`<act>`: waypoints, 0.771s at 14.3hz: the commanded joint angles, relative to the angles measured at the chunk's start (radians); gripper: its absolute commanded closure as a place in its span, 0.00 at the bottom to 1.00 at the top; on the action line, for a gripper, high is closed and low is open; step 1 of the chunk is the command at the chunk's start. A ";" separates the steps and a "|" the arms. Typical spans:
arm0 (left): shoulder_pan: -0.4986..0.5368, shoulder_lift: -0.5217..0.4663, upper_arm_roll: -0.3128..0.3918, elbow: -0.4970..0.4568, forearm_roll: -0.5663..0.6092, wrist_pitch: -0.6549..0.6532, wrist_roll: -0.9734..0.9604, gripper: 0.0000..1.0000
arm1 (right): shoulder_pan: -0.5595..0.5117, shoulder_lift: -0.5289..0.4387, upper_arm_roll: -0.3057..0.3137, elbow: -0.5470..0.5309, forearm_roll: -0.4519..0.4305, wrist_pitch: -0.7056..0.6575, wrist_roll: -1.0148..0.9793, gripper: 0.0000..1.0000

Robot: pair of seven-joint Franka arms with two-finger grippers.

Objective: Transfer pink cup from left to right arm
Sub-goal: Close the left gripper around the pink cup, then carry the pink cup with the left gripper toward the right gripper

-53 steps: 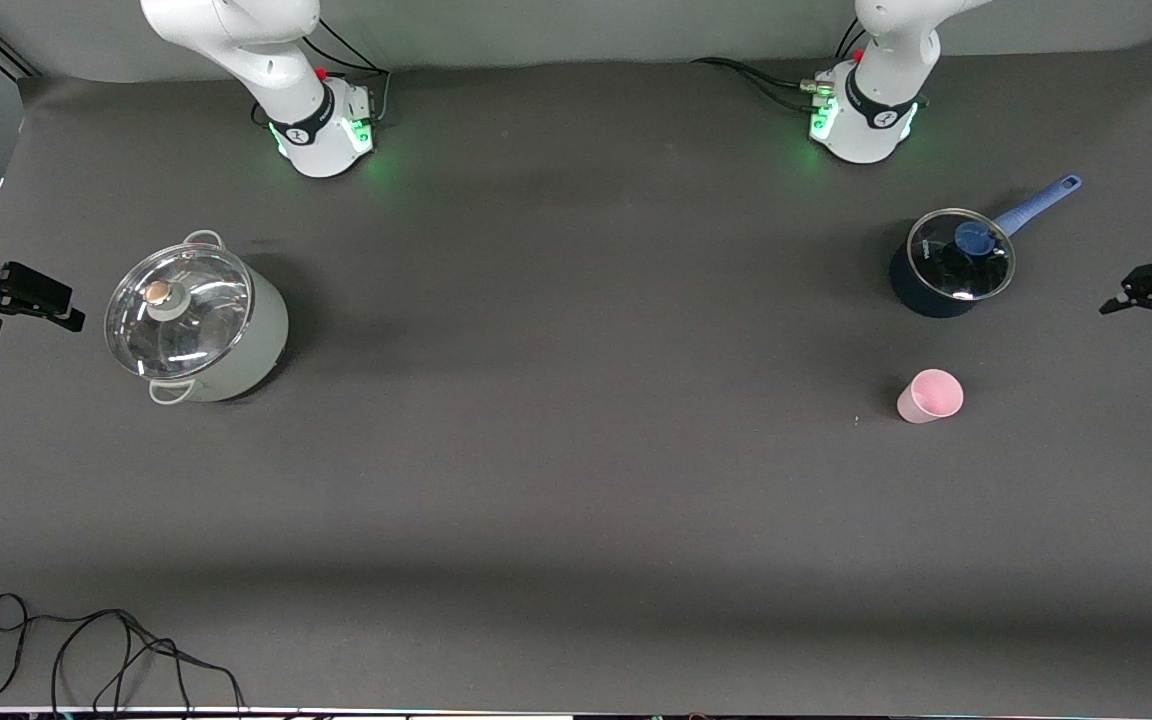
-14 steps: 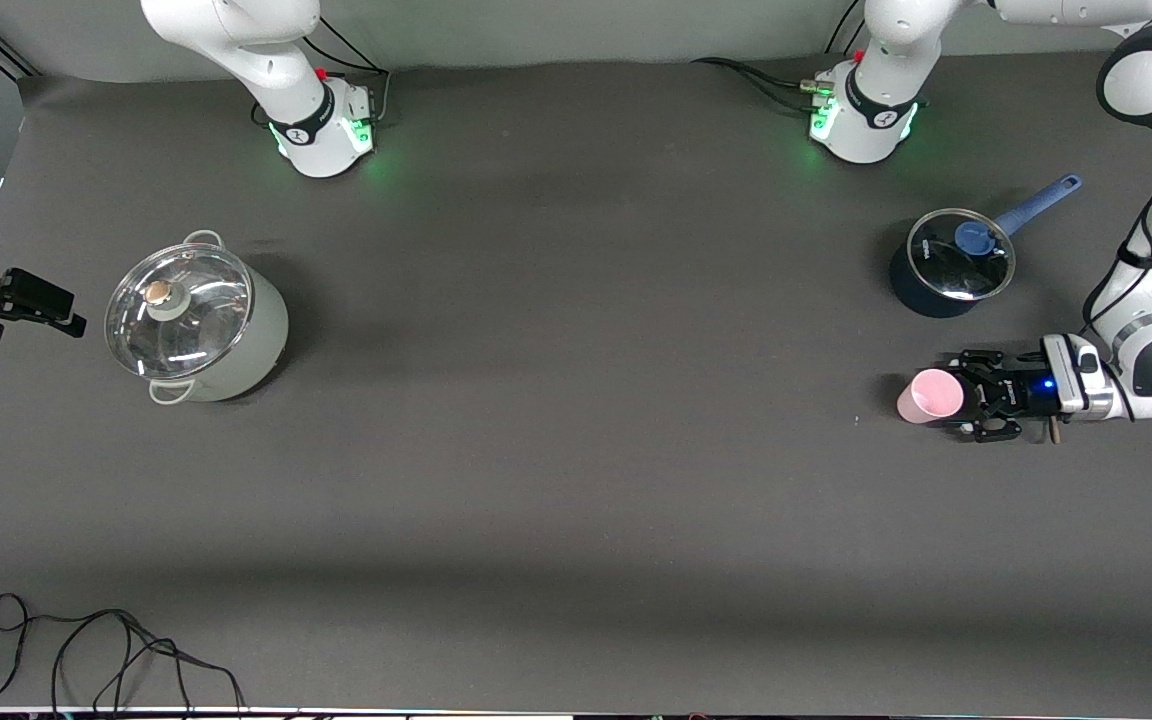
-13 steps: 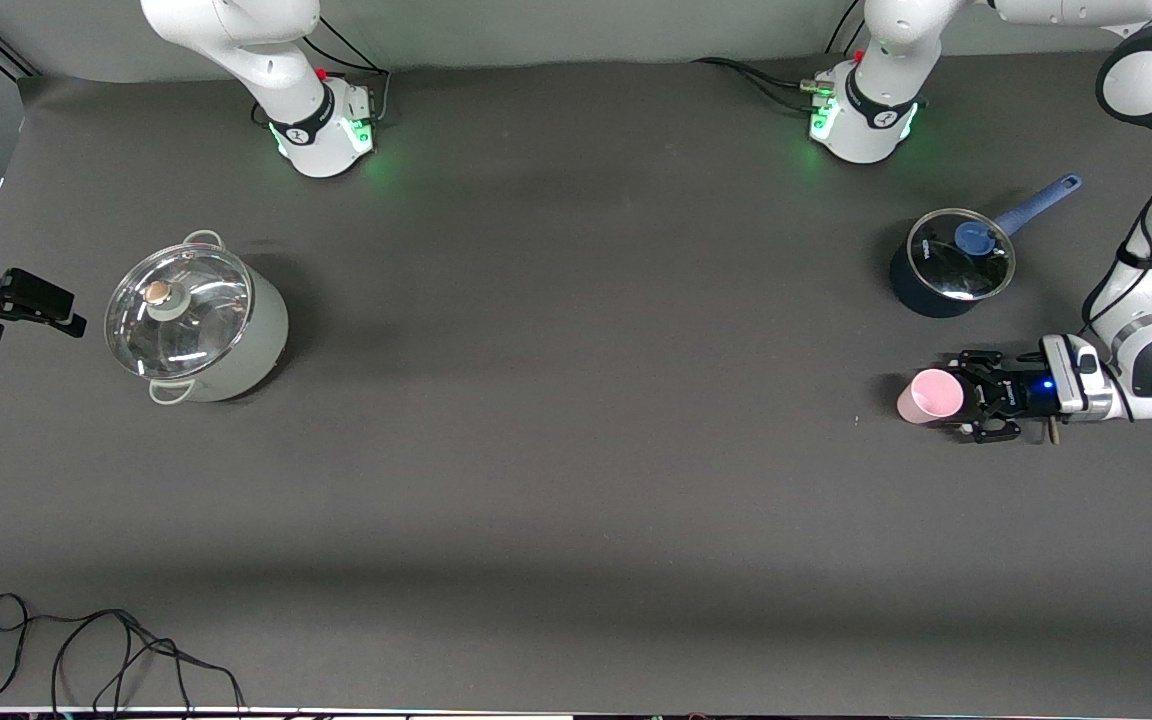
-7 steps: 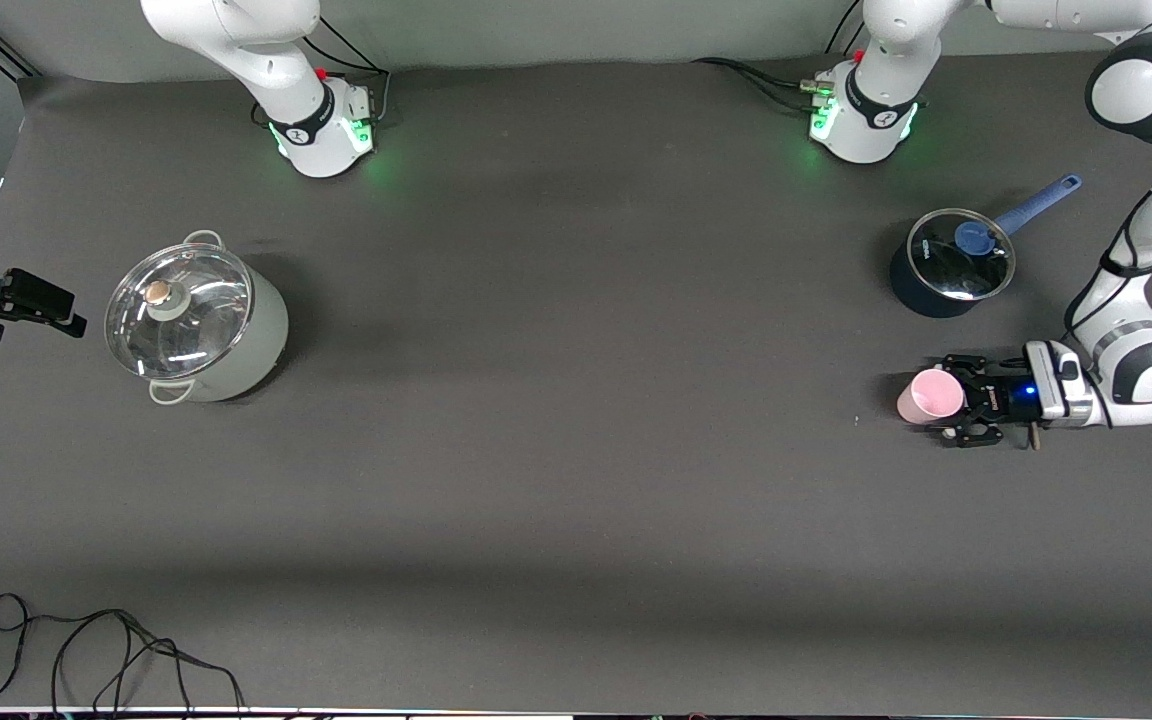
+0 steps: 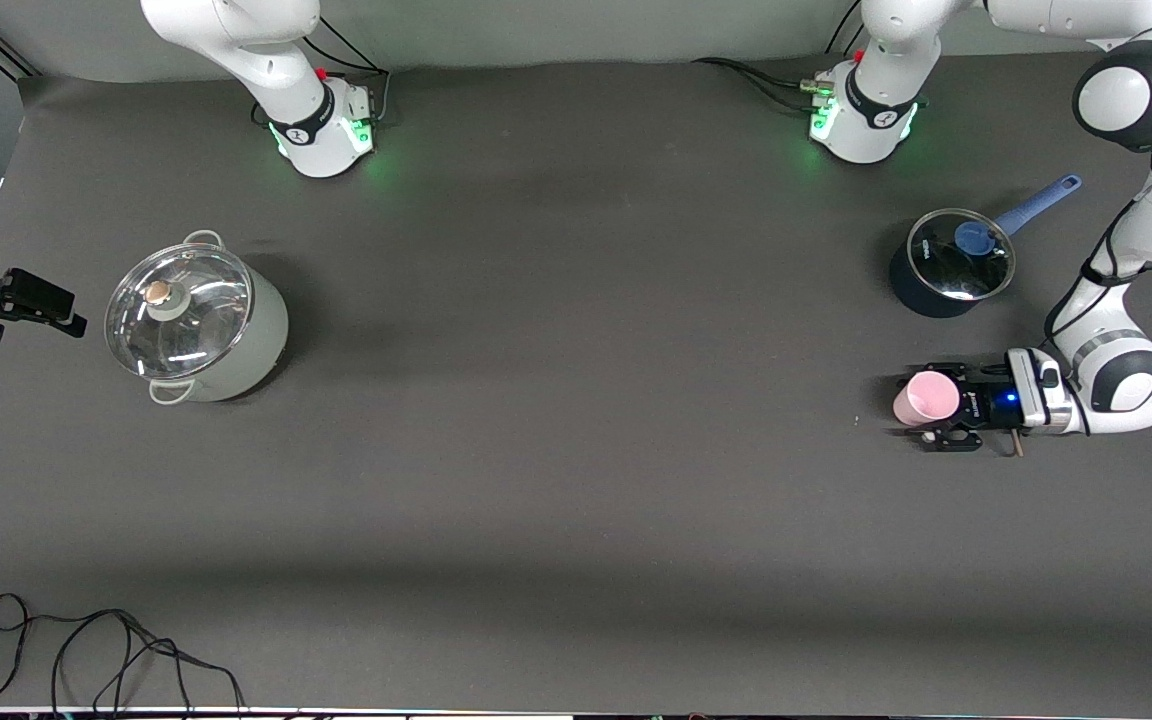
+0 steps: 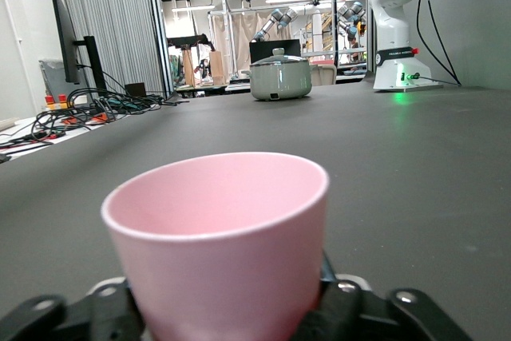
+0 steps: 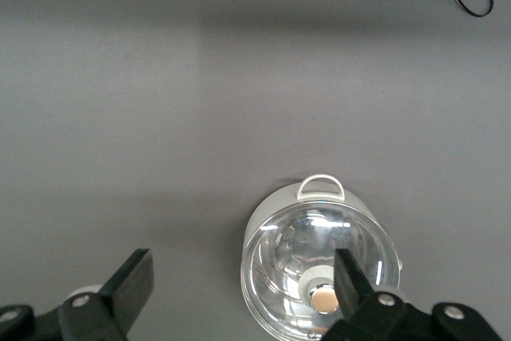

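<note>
The pink cup (image 5: pixel 924 397) stands upright toward the left arm's end of the table, nearer to the front camera than the blue saucepan. My left gripper (image 5: pixel 931 408) lies low and level at the table, starting to close around the cup's lower half. In the left wrist view the pink cup (image 6: pixel 219 245) fills the gap between the black fingers (image 6: pixel 108 313), mouth up and empty. My right gripper (image 5: pixel 61 308) waits open at the right arm's end of the table, high above the surface. In its wrist view the right gripper (image 7: pixel 243 277) holds nothing.
A grey-green pot with a glass lid (image 5: pixel 198 318) sits toward the right arm's end, partly under the right gripper, the same pot (image 7: pixel 319 269). A dark blue saucepan with lid and blue handle (image 5: pixel 948 262) stands near the cup. A black cable (image 5: pixel 106 650) lies near the front edge.
My left gripper slid in around the pink cup from the left arm's end and its fingers began to close on it. The cup shifted slightly. The right arm stayed still.
</note>
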 commanded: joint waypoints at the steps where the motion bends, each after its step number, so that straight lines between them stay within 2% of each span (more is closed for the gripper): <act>1: -0.029 0.001 0.009 0.006 -0.019 -0.003 0.022 1.00 | 0.001 -0.001 -0.004 0.000 -0.001 0.009 -0.020 0.00; 6: -0.101 -0.008 0.001 0.036 -0.016 -0.020 0.034 1.00 | 0.001 -0.005 -0.004 -0.009 -0.001 0.009 -0.019 0.00; 9: -0.118 -0.008 -0.082 0.039 -0.046 0.017 0.024 1.00 | 0.001 -0.005 -0.005 -0.010 -0.001 0.009 -0.019 0.00; 11: -0.147 -0.008 -0.125 0.036 -0.118 0.053 0.022 1.00 | 0.001 -0.005 -0.005 -0.010 0.001 0.009 -0.017 0.00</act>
